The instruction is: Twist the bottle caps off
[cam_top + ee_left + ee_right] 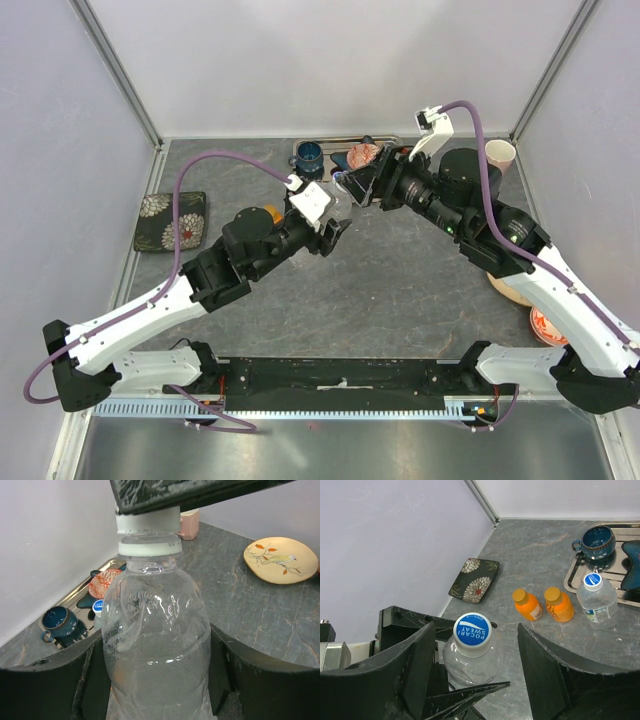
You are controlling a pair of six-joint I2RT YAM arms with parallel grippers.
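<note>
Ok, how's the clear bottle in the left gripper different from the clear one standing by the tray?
The gripped bottle is clamped in the left gripper; the tray-side bottle stands free on the table. The tray-side bottle wears a blue-white label; the gripped bottle shows none in view. The right gripper, open, flanks only the gripped bottle's cap. Both are clear plastic with blue-topped caps on.

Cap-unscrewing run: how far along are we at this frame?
Done: nothing yet, all four caps look seated. In hand: the left gripper clamps the clear bottle, and the right gripper straddles its blue cap with the jaws open, not gripping. Left: that cap, both orange bottles, and the labelled bottle beside the tray.
</note>
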